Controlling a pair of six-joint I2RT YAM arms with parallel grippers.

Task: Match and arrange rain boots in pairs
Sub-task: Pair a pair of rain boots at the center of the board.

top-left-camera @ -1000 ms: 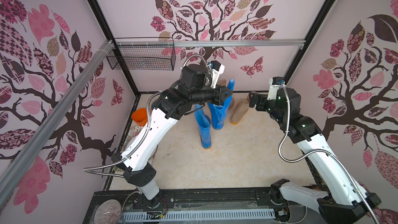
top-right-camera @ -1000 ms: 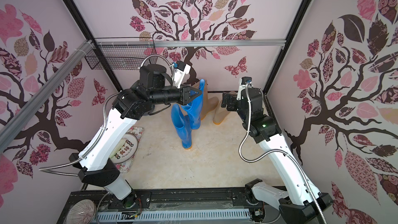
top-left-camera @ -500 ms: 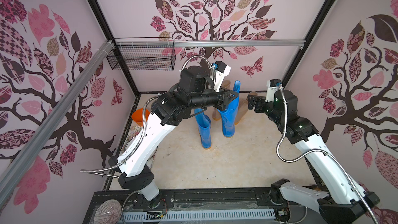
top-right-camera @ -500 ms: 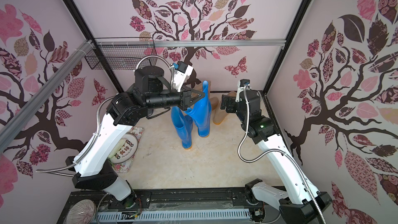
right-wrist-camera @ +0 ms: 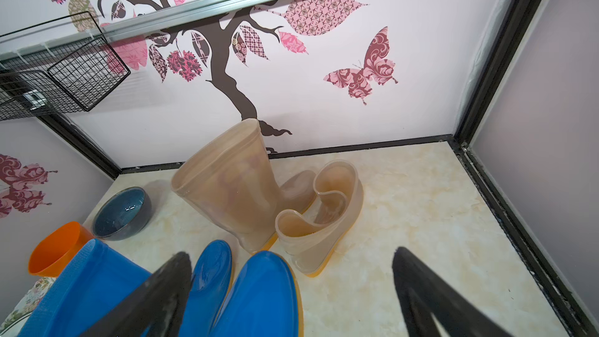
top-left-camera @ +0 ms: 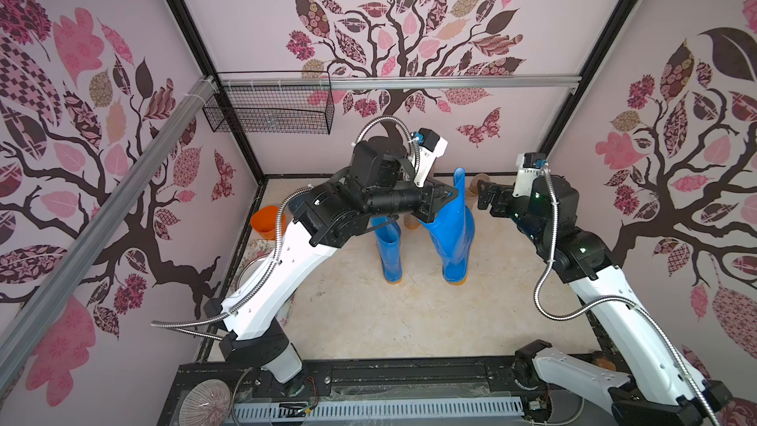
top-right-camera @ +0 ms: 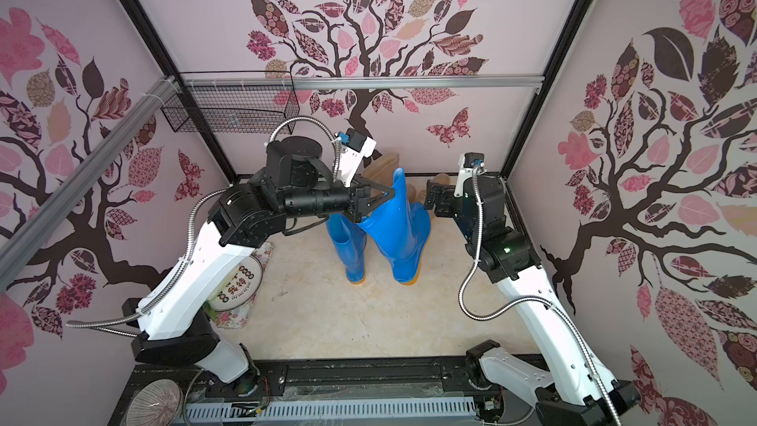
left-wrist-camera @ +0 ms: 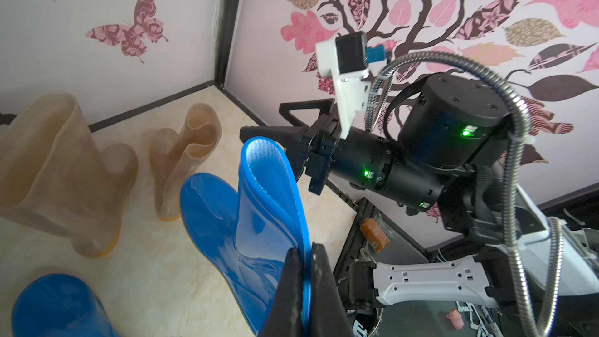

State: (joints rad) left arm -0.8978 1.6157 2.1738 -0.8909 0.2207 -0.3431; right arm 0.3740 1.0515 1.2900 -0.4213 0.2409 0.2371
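Blue boot (top-left-camera: 450, 239), upright, its shaft rim pinched flat by the left gripper (left-wrist-camera: 305, 248); second blue boot (top-left-camera: 389, 252) stands just beside it, to its left. Right gripper (top-left-camera: 484, 197), jaws spread and empty, hangs just right of the pinched boot. Behind that boot: tall tan boot (right-wrist-camera: 233, 186) and folded tan boot (right-wrist-camera: 321, 212), side by side.

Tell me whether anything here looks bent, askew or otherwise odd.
The buckled tan boot near the back wall has its shaft folded in on itself, while the upright tan boot beside it stands straight. The left gripper also pinches the shaft of a blue boot flat.
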